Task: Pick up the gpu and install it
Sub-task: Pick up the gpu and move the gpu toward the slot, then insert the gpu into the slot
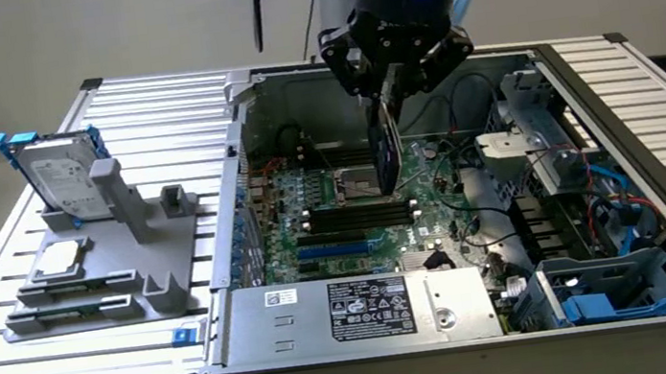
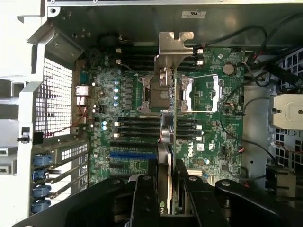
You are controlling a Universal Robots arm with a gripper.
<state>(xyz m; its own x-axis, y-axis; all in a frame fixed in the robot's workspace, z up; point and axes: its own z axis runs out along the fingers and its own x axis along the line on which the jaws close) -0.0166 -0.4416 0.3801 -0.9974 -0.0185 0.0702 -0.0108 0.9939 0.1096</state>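
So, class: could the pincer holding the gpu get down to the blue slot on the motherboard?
Probably yes: the case lies open and nothing covers the blue slot near the gpu.

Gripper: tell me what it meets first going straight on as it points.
The gripper holds the gpu pointing down into the case. The card's lower edge would likely meet the motherboard first, near the CPU socket; depth is unclear.

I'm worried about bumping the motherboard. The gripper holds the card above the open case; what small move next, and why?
Probably shift the green, black-faced GPU card toward the long blue motherboard slot: the black gripper holds it over the silver processor socket, beside, not above, that slot.
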